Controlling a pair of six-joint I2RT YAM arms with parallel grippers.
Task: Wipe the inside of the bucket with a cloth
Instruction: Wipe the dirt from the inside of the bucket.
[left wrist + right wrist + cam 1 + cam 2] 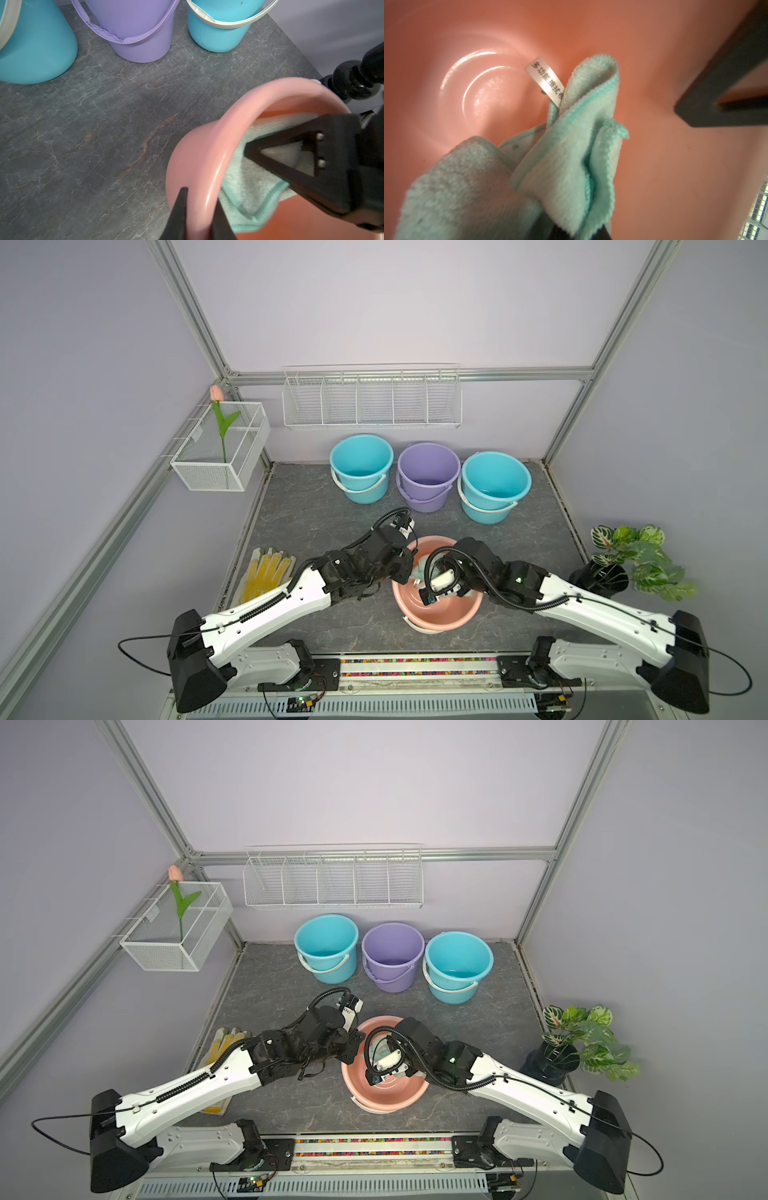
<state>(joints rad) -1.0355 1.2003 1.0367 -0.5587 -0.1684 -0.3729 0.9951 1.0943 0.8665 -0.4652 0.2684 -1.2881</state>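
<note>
crumpled mint-green cloth [566, 145] with white label [545, 81] inside pink bucket [446, 41]

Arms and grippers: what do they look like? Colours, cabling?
Same build: left arm and right arm have white shells, black joints and bases, black ribbed cable conduit, black cable looping from each base. The left gripper and right gripper are black, with hollow triangular fingers.

A robot lab cell: aluminium frame [528, 374], plain lilac walls [395, 302].
</note>
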